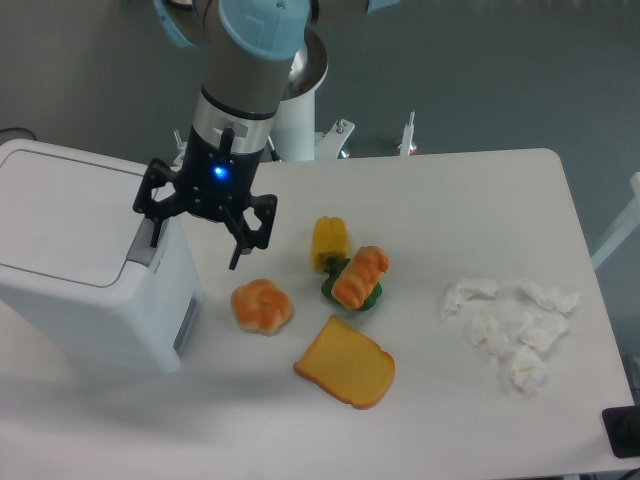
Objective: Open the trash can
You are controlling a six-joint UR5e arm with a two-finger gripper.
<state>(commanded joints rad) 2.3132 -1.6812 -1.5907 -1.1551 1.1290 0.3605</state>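
Nearest the camera, a flat orange-yellow toy slice of bread is lying on the white bench, with a round orange-and-cream toy bun just beside it to the left. To the right, a loose cluster of crumpled white tissues is sitting well apart from the food. Behind the slice, an orange toy croissant is resting on a green leafy toy piece, touching a yellow toy bell pepper.

At the left edge, the large white boxy plastic trash can with rounded corners is standing on the bench. Its flat lid is lying closed, and the grey latch strip is sitting at the lid's right edge.

The black two-finger gripper on the grey-and-light-blue arm is hovering over the can's right edge, a blue light glowing on its wrist. The fingers are standing wide apart and holding nothing; the left finger is hanging right at the latch, though whether it is touching cannot be told, and the other is hanging clear over the bench.

Progress, as a judgement: approach looks about done, nothing opened yet. What is left is pressing the latch and getting the lid up.

No brands, labels or readable writing are showing anywhere.
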